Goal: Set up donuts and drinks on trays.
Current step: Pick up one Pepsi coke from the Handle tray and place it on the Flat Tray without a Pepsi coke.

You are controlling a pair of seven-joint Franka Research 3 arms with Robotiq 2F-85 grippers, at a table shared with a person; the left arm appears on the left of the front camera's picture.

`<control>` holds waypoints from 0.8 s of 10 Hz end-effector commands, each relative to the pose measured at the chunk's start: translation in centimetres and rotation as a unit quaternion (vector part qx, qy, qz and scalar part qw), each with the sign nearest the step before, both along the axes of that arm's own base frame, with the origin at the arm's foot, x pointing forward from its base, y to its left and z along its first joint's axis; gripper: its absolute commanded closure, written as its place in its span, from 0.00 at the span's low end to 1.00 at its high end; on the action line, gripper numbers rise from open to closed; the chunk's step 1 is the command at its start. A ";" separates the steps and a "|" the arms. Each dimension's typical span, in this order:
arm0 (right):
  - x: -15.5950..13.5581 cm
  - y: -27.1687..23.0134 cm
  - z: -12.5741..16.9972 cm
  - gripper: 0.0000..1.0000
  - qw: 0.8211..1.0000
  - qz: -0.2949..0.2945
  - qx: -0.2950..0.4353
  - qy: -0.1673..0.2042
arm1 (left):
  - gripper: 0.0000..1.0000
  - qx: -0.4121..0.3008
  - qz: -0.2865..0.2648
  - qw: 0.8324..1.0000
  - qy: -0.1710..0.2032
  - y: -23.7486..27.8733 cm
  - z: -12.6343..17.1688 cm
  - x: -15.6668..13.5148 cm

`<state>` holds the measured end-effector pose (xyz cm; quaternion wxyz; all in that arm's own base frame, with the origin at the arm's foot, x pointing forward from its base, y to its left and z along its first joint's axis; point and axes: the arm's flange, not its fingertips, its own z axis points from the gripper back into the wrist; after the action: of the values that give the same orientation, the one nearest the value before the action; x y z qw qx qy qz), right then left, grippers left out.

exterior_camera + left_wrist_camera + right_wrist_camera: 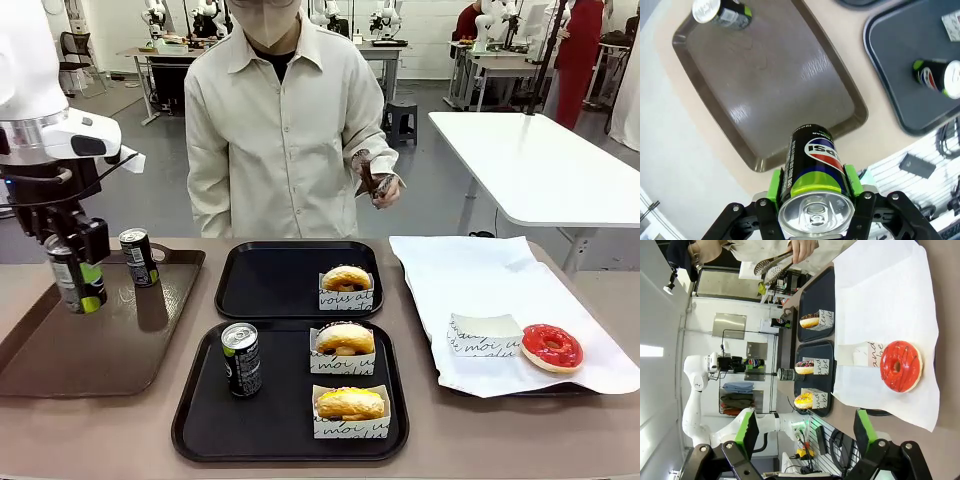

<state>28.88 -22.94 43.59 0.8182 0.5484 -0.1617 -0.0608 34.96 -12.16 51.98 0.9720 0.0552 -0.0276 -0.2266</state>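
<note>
Clamping a dark, green-banded can (815, 165) between its green pads, the left gripper (78, 285) is hanging over the long brown tray (100, 350), where a second can (138, 257) is standing near the far rim. The right gripper (806, 432) is gaping wide, holding nothing. The near black tray (200, 420) is carrying a third can (241, 359) and two sleeved donuts (345, 338) (350, 403); the far black tray (270, 285) is carrying one sleeved donut (346, 278). A red-iced donut (552, 346) is lying on white paper (470, 270) beside an empty sleeve (483, 335).

Brown tray (100, 350); white paper (470, 275); perhaps tongs (368, 180)
</note>
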 end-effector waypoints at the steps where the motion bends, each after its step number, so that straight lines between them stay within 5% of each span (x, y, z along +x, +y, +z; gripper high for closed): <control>1: 0.1 -0.2 0.2 0.00 1.000 -0.002 0.010 -0.006 | 0.41 -0.016 0.029 0.999 -0.038 -1.6 0.2 1.5; 8: 0.1 -0.2 0.2 0.00 1.000 -0.002 0.010 -0.006 | 0.41 -0.088 0.021 0.994 -0.059 -6.6 -2.3 7.3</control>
<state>28.88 -22.94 43.60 0.8182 0.5484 -0.1618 -0.0607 41.02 -17.46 49.89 0.9738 0.0013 -0.0992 -0.2045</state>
